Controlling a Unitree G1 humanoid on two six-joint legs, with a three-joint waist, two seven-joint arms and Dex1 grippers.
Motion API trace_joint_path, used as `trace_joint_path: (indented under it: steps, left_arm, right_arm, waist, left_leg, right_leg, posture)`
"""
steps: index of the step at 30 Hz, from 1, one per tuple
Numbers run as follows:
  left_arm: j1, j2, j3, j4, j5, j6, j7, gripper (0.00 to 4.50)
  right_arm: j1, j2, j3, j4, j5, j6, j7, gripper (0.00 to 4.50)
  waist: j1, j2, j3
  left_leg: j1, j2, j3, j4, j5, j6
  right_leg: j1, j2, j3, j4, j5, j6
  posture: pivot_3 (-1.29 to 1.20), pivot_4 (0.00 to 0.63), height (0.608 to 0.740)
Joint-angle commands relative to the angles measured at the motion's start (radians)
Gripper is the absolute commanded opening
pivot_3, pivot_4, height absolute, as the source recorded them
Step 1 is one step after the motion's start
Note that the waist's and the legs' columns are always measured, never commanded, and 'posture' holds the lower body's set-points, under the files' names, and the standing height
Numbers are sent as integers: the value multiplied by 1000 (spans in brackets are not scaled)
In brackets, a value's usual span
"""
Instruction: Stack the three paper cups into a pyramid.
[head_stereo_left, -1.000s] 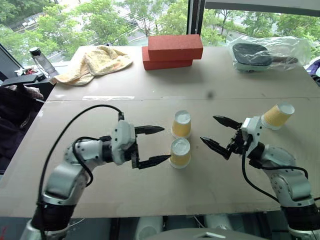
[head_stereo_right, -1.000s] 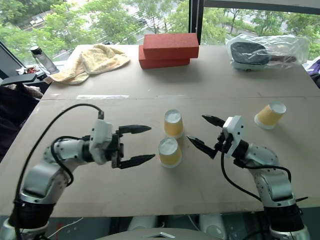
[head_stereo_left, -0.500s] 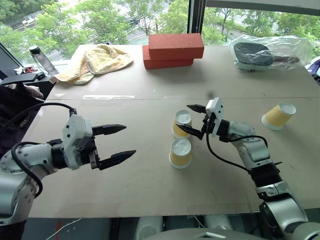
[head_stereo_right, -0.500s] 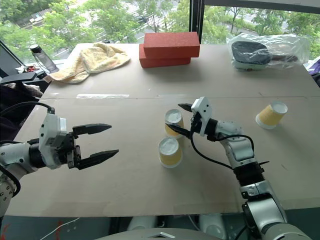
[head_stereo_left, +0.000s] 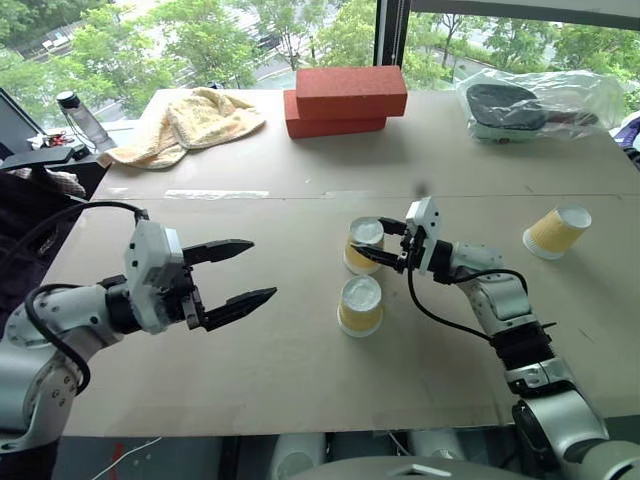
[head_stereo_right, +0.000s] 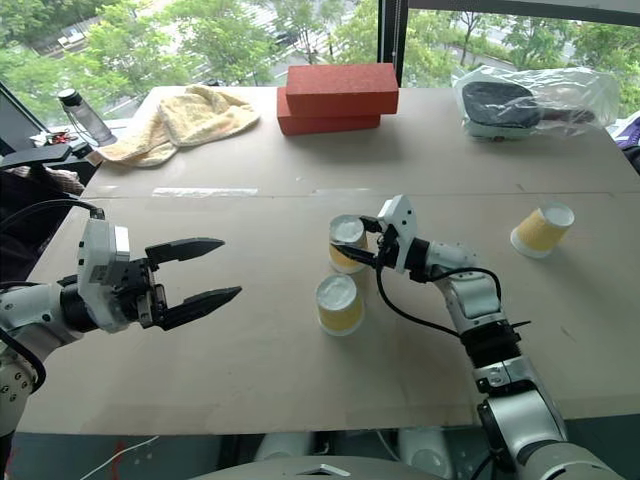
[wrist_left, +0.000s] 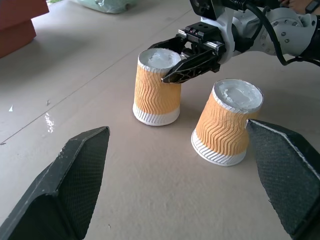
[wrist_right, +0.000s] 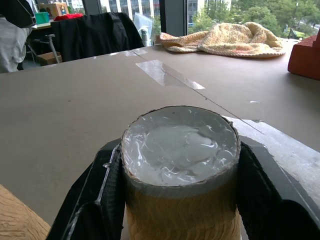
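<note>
Table (head_stereo_left: 300, 370): one, brown board top, seam running across the middle, strip of clear tape on the seam at the left.
Towel (head_stereo_left: 190, 122): one, yellow, crumpled at the far left of the table.
Bricks (head_stereo_left: 345, 100): two, red, stacked one on the other at the far middle.
Plastic bag (head_stereo_left: 540, 105): one, clear, dark flat item inside, far right corner.
Bottle (head_stereo_left: 85, 122): one, dark cap, just beyond the towel at the left edge.
Left gripper (head_stereo_left: 245, 272): one, fingers spread wide, grasping nothing, held above the table well to the left of the cups.
Right gripper (head_stereo_left: 372, 243): one, clamped on the upper part of the far cup, a black finger on either side just under the white base.
Paper cups: three counted, all upside down, white bases up.
Far cup (wrist_left: 156, 86): upright on its rim at mid-table, in the right gripper's clasp, rim apparently on the board.
Near cup (wrist_left: 226, 122): just beside the far cup on the robot's side, apart from it, standing level, untouched.
Third cup (head_stereo_left: 556, 231): alone near the right edge, standing level, well apart from the other two.
Pyramid: not formed; no cup resting on another.
</note>
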Motion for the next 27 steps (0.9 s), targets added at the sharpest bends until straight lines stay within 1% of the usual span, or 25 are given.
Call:
trace_joint_path:
  steps: [1, 3, 6, 8, 11, 16, 21, 26, 27]
  left_arm:
    - [-75, 15, -49, -29, -23, 6, -15, 4500]
    - [-117, 16, -82, -28, -30, 13, -27, 4500]
    - [-214, 25, -172, -16, -17, 8, -93, 4500]
    - [-270, 30, -225, 11, 3, -3, -141, 4500]
    - [-343, 31, -287, 57, 26, -20, -208, 4500]
    - [-420, 30, -346, 118, 65, -57, -289, 4500]
    - [-461, 31, -357, 159, 81, -74, -327, 4500]
    - [-466, 28, -355, 177, 92, -85, -344, 4500]
    - [-464, 26, -357, 179, 97, -90, -346, 4500]
  right_arm:
    - [68, -79, -81, -134, 57, 38, 19, 2146]
    - [121, -123, -107, -198, 96, 65, 43, 2146]
    - [255, -205, -175, -343, 217, 130, 111, 2146]
    - [321, -244, -185, -394, 225, 132, 128, 2146]
    - [399, -272, -182, -457, 238, 117, 159, 2146]
    - [470, -271, -130, -509, 198, 92, 155, 2146]
    - [490, -240, -80, -521, 169, 68, 133, 2146]
    - [488, -233, -73, -519, 171, 78, 114, 2146]
    - [486, -239, -72, -517, 162, 75, 113, 2946]
  waist:
    - [4, 0, 0]
    - [8, 0, 0]
    - [8, 0, 0]
    - [2, 0, 1]
    - [-5, 0, 1]
    - [-3, 0, 1]
    - [1, 0, 1]
    - [1, 0, 1]
    - [1, 0, 1]
  left_leg:
    - [0, -1, 0, 0, 0, 0]
    - [-1, -1, 0, 0, 0, 0]
    - [-2, -1, 0, 0, 0, 0]
    - [-1, -1, 0, 0, 0, 0]
    - [1, 0, 1, 0, -2, 3]
    - [2, 0, 1, 0, -2, 3]
    - [1, -1, 1, 1, -2, 3]
    - [1, 0, 1, 1, 0, 1]
    - [1, 0, 1, 1, 0, 1]
  right_leg:
    - [0, -1, 0, 0, 0, 0]
    - [0, -1, -1, 0, 0, 0]
    - [0, -1, 0, -1, 0, 0]
    - [0, 0, 0, -1, 0, 0]
    - [0, 3, 0, 0, 0, 0]
    - [0, 7, 1, 0, 0, 0]
    - [0, 6, 1, 0, 0, 0]
    - [0, 6, 1, 0, 0, 0]
    - [0, 6, 1, 0, 0, 0]
  posture:
    - [0, 150, 730]
    - [0, 150, 730]
    - [0, 150, 730]
    - [0, 150, 730]
    - [0, 150, 730]
    - [0, 150, 730]
    - [0, 150, 730]
    - [0, 150, 730]
    - [0, 150, 730]
